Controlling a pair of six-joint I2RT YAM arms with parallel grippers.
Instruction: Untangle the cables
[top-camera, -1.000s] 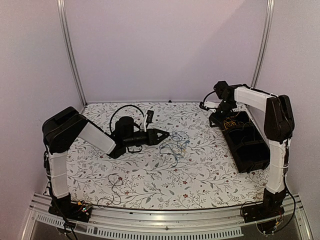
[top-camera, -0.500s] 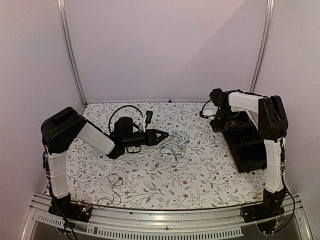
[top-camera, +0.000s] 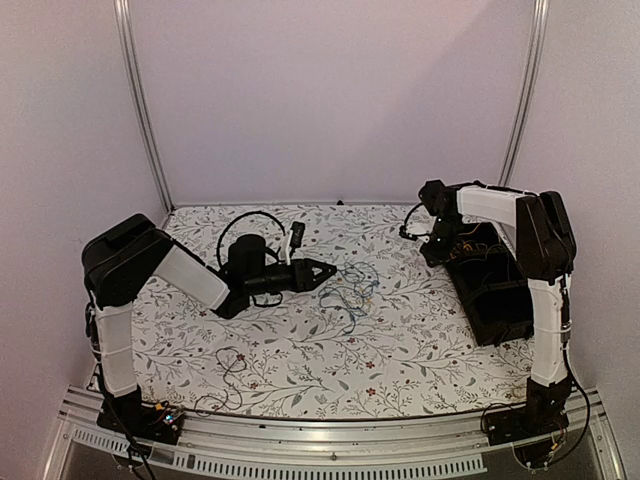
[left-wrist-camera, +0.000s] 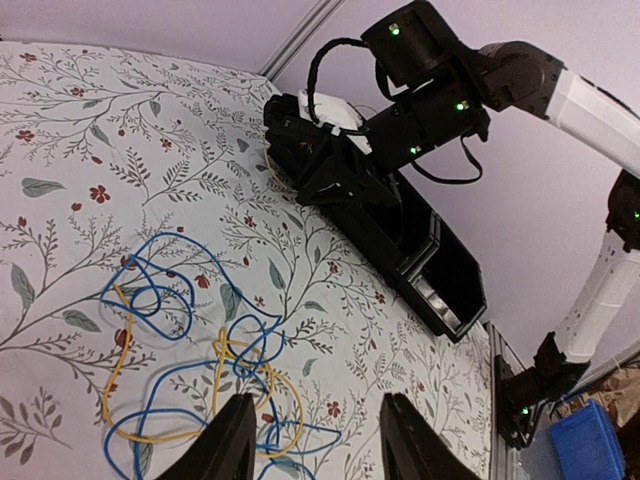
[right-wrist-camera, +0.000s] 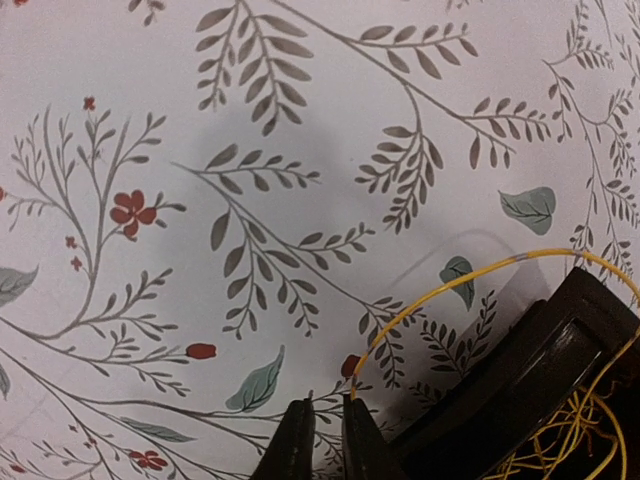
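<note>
The cables lie as a loose blue and yellow tangle near the middle of the flowered table, seen close up as cables in the left wrist view. My left gripper is held above the table just left of the tangle. In the left wrist view the left gripper is open, with only a few strands of the tangle's edge between its fingers. My right gripper hangs over the table beside the black bin. Its jaws are nearly together with nothing in the slim gap. A yellow wire arcs out of the bin and ends at the right fingertip.
The long black bin with compartments stands at the right side, with yellow wire in its far end. A thin dark wire lies near the front left. The thick black arm cable loops behind the left wrist.
My right gripper has come down a little beside the bin's far end, and its jaws have closed nearly together. The left arm and the tangle have barely moved.
</note>
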